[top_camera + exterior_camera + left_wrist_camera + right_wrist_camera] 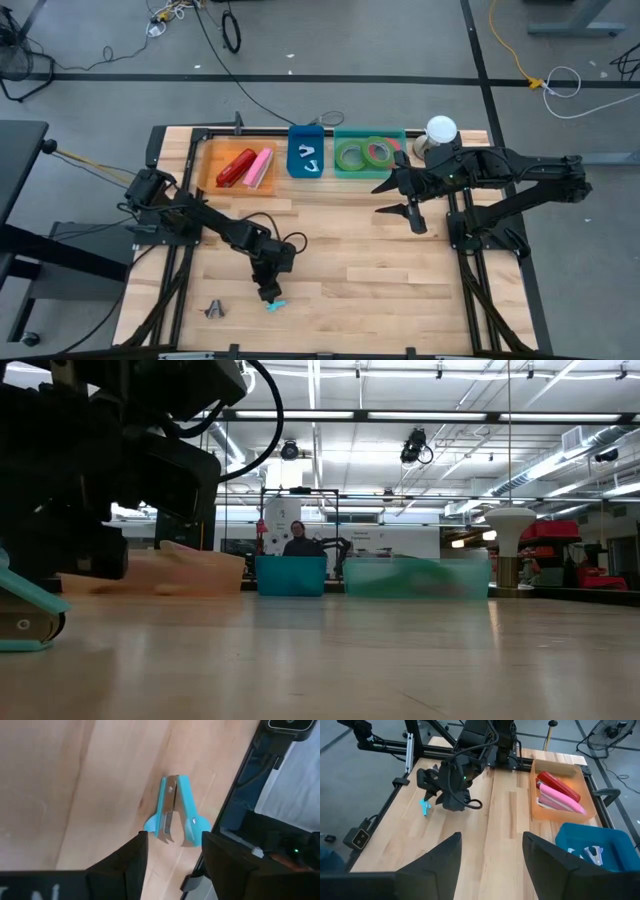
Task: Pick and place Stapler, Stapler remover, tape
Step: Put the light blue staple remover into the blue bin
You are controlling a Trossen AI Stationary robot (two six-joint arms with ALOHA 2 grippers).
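a: where's the left tool [268,292]?

b: low over the desk [380,260], near its front edge, left of the middle. its fingers [122,865] stand apart and grip nothing. a blue staple remover [175,812] lies flat on the wood just past the fingertips, between their lines but not touching them.

a: does the overhead view show that remover?

b: yes, as a small blue shape [276,304] right by the tool, on the front-edge side. in the low view its blue end [25,615] shows at the side, under the dark bulk of the left arm [100,460].

a: and the right tool [412,216]?

b: up in the air near the back right of the desk, in front of the green bin [368,157]. its fingers [437,865] are apart and empty.

a: where's the tape?

b: in the green bin at the back edge: two green rolls lie flat, side by side. i can't make out a third one for sure.

a: the staplers?

b: in the orange bin [210,160] at the back left, a red stapler [235,167] and a pink stapler [259,168] lie next to each other. the right wrist view shows them too, red [559,784] behind pink [562,801].

a: the middle bin?

b: the blue bin [306,133], between orange and green, holds small pale removers [308,158]. another small dark remover [214,309] sits near the front left corner of the desk, well apart from the blue one.

a: anything behind the desk?

b: a white lamp [441,130] at the back right, and a person [296,540] far off in the room.
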